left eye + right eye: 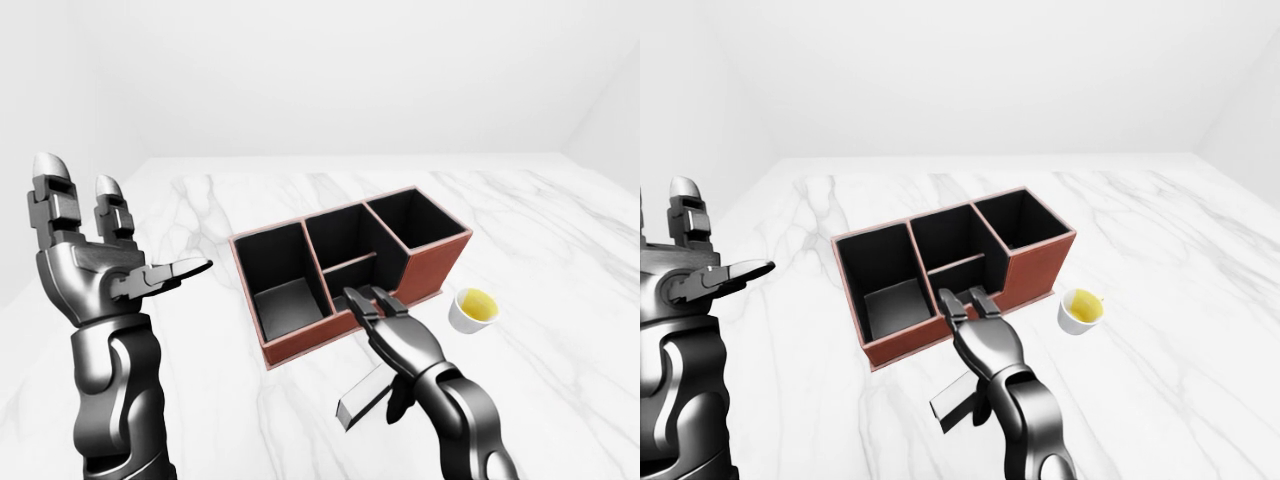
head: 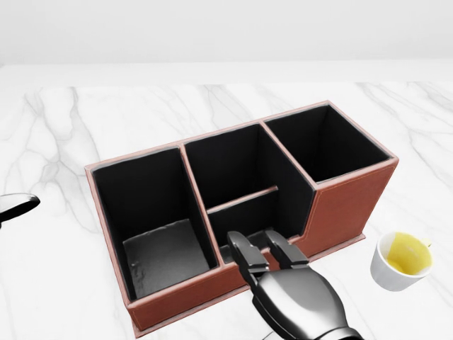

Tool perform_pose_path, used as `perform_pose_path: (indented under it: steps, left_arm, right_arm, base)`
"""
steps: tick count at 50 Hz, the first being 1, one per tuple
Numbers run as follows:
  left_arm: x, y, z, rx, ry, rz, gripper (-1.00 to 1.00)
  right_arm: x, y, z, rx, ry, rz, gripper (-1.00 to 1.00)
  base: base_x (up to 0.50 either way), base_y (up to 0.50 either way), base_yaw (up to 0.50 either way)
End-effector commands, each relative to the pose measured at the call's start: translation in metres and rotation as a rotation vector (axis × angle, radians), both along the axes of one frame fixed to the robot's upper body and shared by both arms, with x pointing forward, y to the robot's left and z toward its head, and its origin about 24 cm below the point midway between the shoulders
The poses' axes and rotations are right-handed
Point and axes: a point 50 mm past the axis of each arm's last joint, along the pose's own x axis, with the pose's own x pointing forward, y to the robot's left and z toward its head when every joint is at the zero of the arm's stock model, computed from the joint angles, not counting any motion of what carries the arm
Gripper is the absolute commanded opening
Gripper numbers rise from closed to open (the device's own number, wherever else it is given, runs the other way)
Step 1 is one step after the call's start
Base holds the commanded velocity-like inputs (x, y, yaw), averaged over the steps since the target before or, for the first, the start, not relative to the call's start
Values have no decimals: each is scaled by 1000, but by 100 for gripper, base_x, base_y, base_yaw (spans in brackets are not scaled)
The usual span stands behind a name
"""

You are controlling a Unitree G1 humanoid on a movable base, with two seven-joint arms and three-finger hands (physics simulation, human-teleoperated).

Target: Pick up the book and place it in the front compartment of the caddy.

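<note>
The caddy (image 1: 432, 266) is a red-brown box with black compartments on the white marble table. Its low middle compartment (image 2: 249, 216) faces the bottom of the head view. My right hand (image 1: 373, 301) reaches in from the bottom, fingertips over the caddy's near rim at that low compartment. It holds a thin grey book (image 1: 360, 397) under the palm, with the thumb pressed against it. The book hangs tilted above the table, just short of the caddy. My left hand (image 1: 110, 232) is raised at the left, open and empty, well clear of the caddy.
A small white cup (image 1: 473, 309) with a yellow inside stands on the table just right of the caddy, close to my right hand. The marble table (image 1: 560, 230) stretches around the caddy, with white walls beyond it.
</note>
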Motion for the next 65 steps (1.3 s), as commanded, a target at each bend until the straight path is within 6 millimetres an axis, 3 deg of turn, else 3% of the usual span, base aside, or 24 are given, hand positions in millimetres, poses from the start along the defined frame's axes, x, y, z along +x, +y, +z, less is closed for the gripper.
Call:
perform_pose_path:
  steps: [1,62,64,65]
  left_arm:
    - [14,-3,-16,-9,87,7,100]
    - [15,-4,-20,-4,103,7,100]
    - [15,-4,-19,-4,102,8,100]
    - [15,-4,-19,-4,100,8,100]
  right_arm:
    - [4,5,-27,-18,119,32,100]
    - [-15,13,-71,34,345,114,100]
    - [-16,13,-71,30,348,118,95]
    - [-16,13,-71,29,345,120,66]
  base:
    - [0,0,0]
    - [0,0,0]
    - [0,0,0]
    - [0,0,0]
